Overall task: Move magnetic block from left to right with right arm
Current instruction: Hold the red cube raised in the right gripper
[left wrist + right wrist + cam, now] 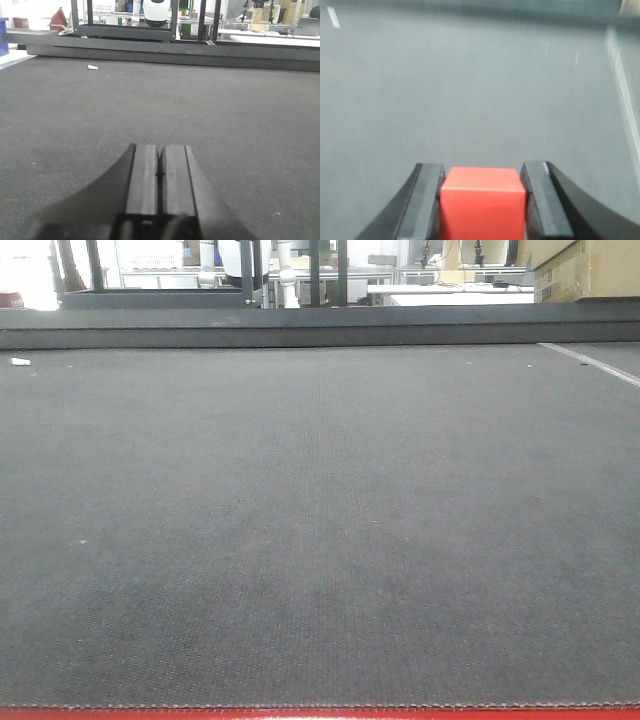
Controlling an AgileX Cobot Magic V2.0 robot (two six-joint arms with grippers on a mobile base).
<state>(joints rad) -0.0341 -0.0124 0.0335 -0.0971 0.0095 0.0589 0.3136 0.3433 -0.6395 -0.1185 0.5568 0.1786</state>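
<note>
The right gripper has its fingers clamped on the magnetic block, one finger on each side face. The block is at 6 o'clock in the right wrist view. So the pick seems done. What is left, I judge, is the carry to the right side and the release there. The block is lifted off the dark surface; the front view shows neither block nor arm. The left gripper has its fingers pressed together, holding nothing.
</note>
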